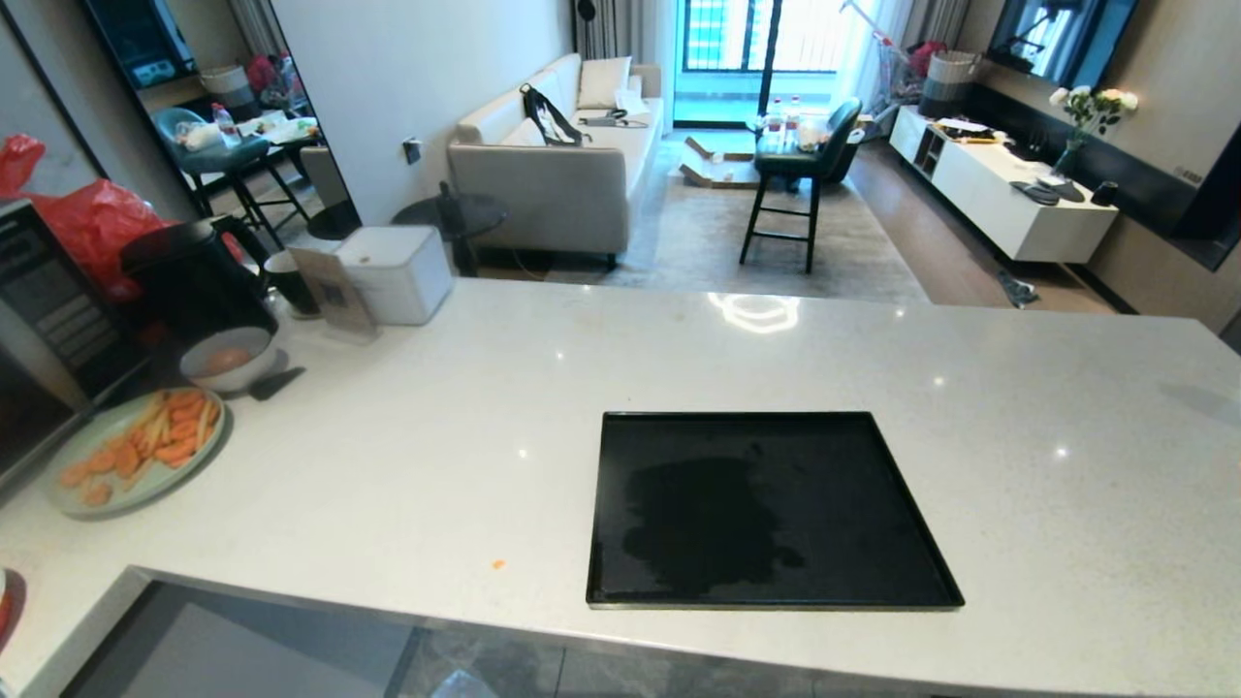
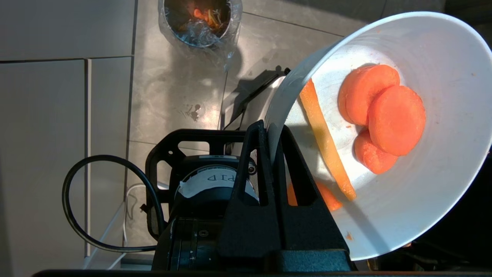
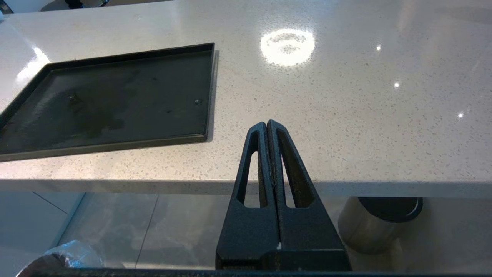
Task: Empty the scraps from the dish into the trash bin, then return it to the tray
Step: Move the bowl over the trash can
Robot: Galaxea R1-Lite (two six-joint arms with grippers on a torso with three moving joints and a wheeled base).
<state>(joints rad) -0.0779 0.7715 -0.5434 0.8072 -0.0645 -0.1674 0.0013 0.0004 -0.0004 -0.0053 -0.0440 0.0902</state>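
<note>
In the left wrist view my left gripper (image 2: 271, 129) is shut on the rim of the white dish (image 2: 442, 161), held tilted above the tiled floor. The scraps (image 2: 384, 111), orange round slices and a thin pale stick, still lie inside it. The trash bin (image 2: 200, 23), steel with a crinkled clear liner, stands on the floor beyond the dish, some orange bits in it. The black tray (image 1: 766, 509) lies bare on the white counter, also seen as the tray (image 3: 111, 100) in the right wrist view. My right gripper (image 3: 266, 124) is shut on nothing, parked at the counter's near edge.
A pale green plate (image 1: 68, 494) heaped with orange and yellow pieces and a greyish bowl (image 1: 228, 361) sit at the counter's left, by a black kettle (image 1: 194, 276) and a white box (image 1: 397, 271). A brushed steel bin with black top (image 3: 378, 221) stands under the counter.
</note>
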